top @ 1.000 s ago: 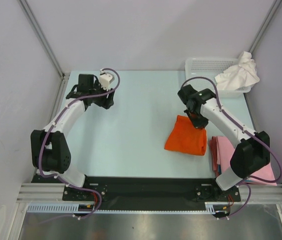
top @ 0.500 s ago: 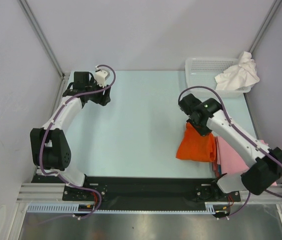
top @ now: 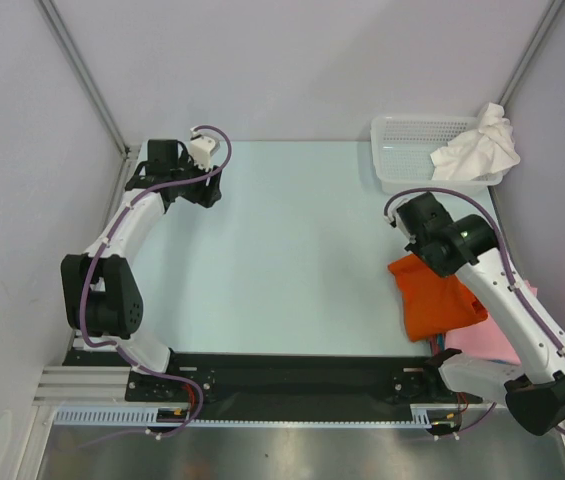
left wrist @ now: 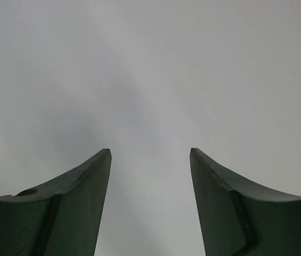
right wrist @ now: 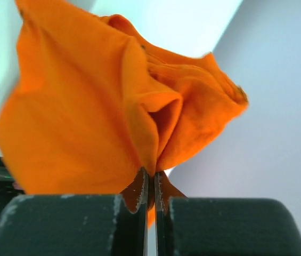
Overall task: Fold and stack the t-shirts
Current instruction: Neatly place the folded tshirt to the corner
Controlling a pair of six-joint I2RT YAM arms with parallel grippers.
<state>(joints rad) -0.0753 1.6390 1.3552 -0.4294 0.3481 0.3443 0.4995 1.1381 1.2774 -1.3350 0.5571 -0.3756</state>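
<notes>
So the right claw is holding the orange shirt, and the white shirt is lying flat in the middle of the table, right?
Not quite. The right claw does pinch the orange shirt, but the white shirt is not in the middle of the table. It is bunched up on the rim of the white basket at the far right corner, as the top view shows.

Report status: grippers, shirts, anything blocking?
Left gripper open, empty, at far left. Right gripper shut on orange t-shirt, bunched, held over pink t-shirts at near right. White t-shirt draped on basket, far right, apart. Nothing blocking seen.
</notes>
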